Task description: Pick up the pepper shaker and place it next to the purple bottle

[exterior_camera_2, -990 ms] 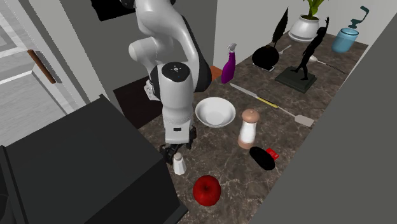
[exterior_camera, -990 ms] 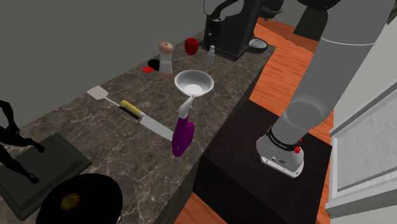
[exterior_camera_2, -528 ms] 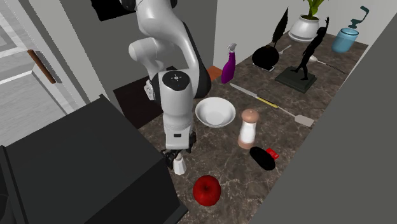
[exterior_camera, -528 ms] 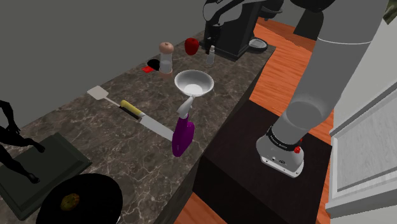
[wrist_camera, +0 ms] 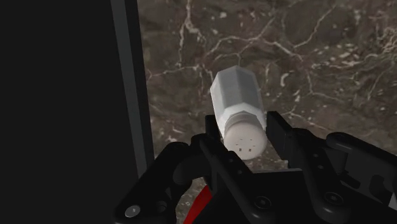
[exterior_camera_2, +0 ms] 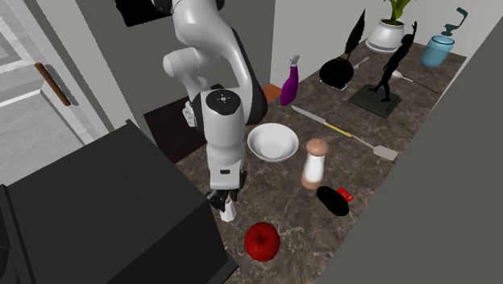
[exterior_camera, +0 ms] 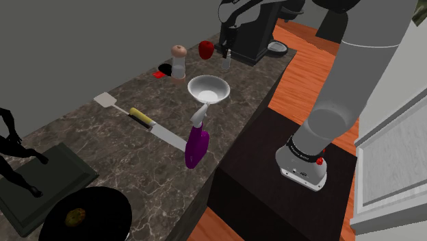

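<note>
Crowding the work spot on one side: a large black appliance (exterior_camera_2: 105, 218), its flat wall just beside the pepper shaker (exterior_camera_2: 230, 214). The counter (exterior_camera_2: 282, 194) is dark marbled stone, long and narrow. A grey wall (exterior_camera: 82, 41) runs along one long edge, and the other drops to an orange wood floor (exterior_camera: 308, 75). The counter is open around the shaker on the sides away from the appliance. The nearest neighbour there is a red apple (exterior_camera_2: 262, 241), near but apart.

Arm (exterior_camera_2: 222, 129): the white forearm comes down almost straight over the shaker, hand pointing at the counter. The stand (exterior_camera: 274, 178), a dark box, sits against the counter's floor-side edge.

Gripper (wrist_camera: 245, 130): narrow, with the black fingers (wrist_camera: 213, 130) pressed to both sides of the shaker's white cap and no gap seen on either side. The shaker is upright and appears to rest on the stone.

Other items, large to small:
- White bowl (exterior_camera_2: 272, 143), lying between the shaker and the purple spray bottle (exterior_camera_2: 289, 83).
- The bottle, upright near the floor-side edge and well apart from the shaker. Bare stone shows beside it on the side away from the bowl.
- Wood-topped grinder (exterior_camera_2: 314, 164), near the bowl on the wall side.
- Yellow-handled knife (exterior_camera: 157, 128), its blade tip near the bottle.
- Spatula (exterior_camera: 106, 100), close to the wall.
</note>
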